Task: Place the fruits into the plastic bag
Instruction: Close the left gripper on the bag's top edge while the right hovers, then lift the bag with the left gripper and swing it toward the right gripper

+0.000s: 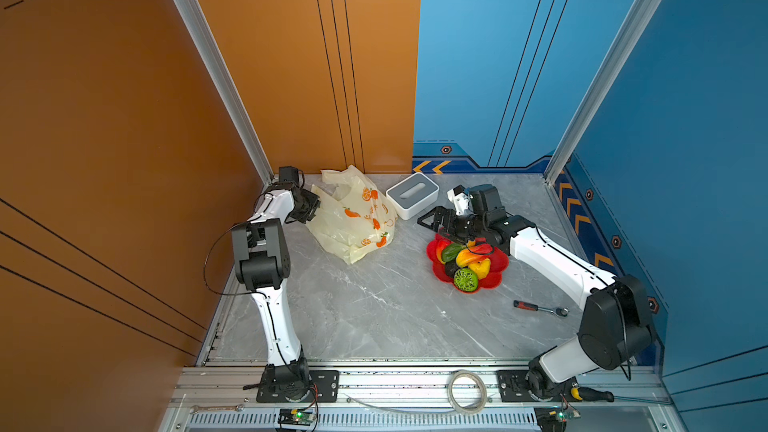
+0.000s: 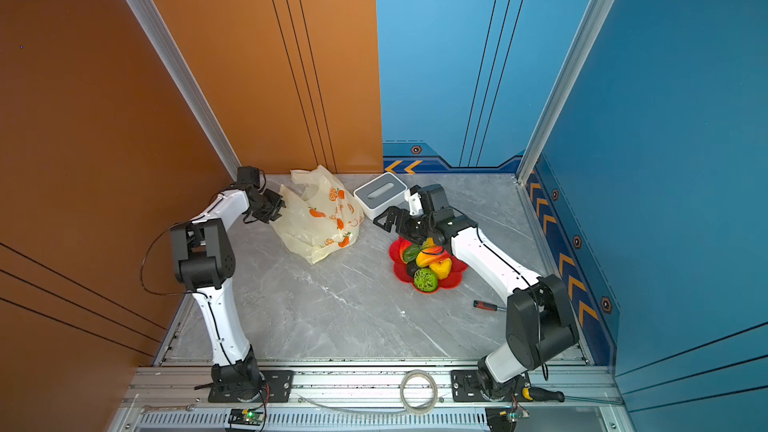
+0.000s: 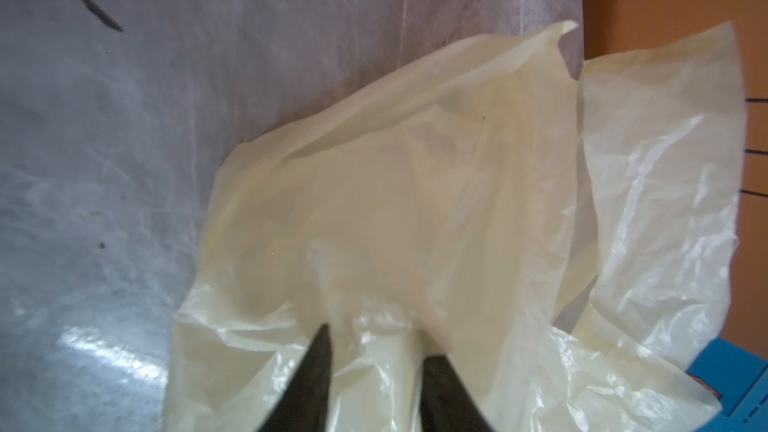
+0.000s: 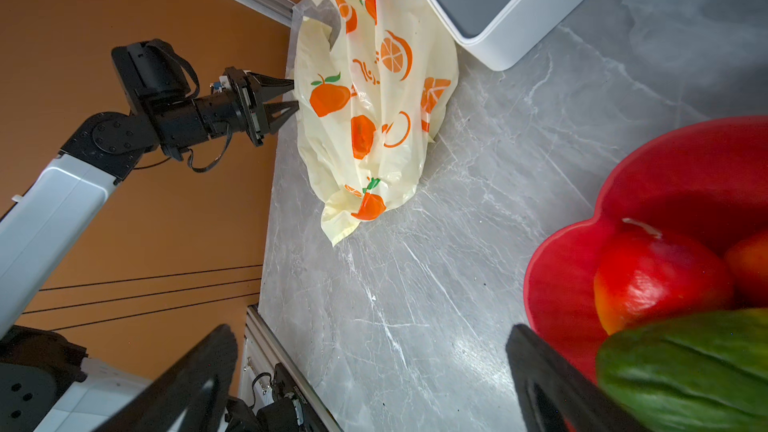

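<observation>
Grey-veined marble tabletop (image 1: 374, 305) with a crinkly bag, a white box and a dish of glossy toy fruits.
Thin, translucent and cream-coloured, the plastic bag (image 1: 353, 218) is printed with orange fruit shapes and lies slumped and creased just beside the rounded white-and-grey box (image 1: 411, 195), on the left arm's side. Near the box on the right arm's side, the smooth red flower-shaped dish (image 1: 496, 276) holds the fruits (image 1: 469, 257): waxy red-yellow ones and a bumpy green ball (image 1: 466, 279). At the bag's edge the left gripper (image 3: 376, 338) is still closing on a fold of film with narrow, dark tapered jaws. Over the dish rim nearest the box, the right gripper (image 4: 370, 330) hovers, spread wide and holding nothing.
</observation>
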